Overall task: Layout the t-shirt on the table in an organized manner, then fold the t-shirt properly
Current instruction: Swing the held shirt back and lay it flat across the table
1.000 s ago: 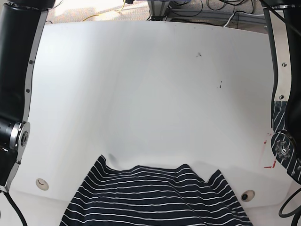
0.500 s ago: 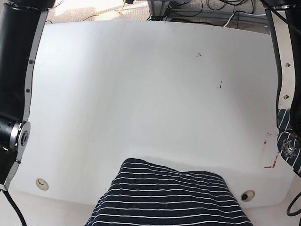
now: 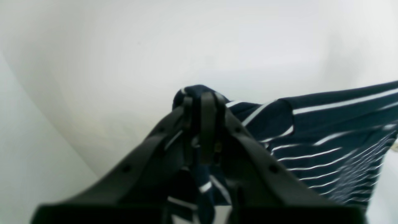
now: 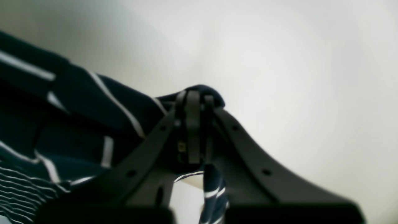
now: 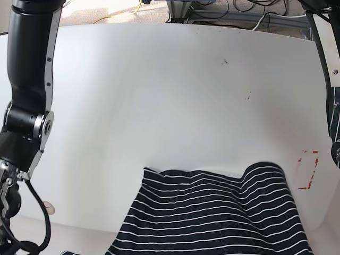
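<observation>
From the left wrist camera, the left gripper (image 3: 203, 107) has its dark fingers pressed together on a bunched fold of the t-shirt (image 3: 326, 137). The navy cloth with thin white stripes spreads away to the right, and a strip of it hangs down between the gripper's arms. Behind it there is only the blurred white of the table (image 3: 124, 62).

From the right wrist camera, the right gripper (image 4: 194, 104) is likewise pinched tight on a small hump of the t-shirt (image 4: 77, 102), whose body stretches off to the left.

In the base view, the t-shirt (image 5: 212, 215) hangs in the air from both grippers, in front of the near edge of the table (image 5: 170, 95), its upper edge rumpled. A small red-outlined rectangle (image 5: 308, 170) is marked just to its right. Both black arms stand at the sides. No brand, label or readable writing shows anywhere.
</observation>
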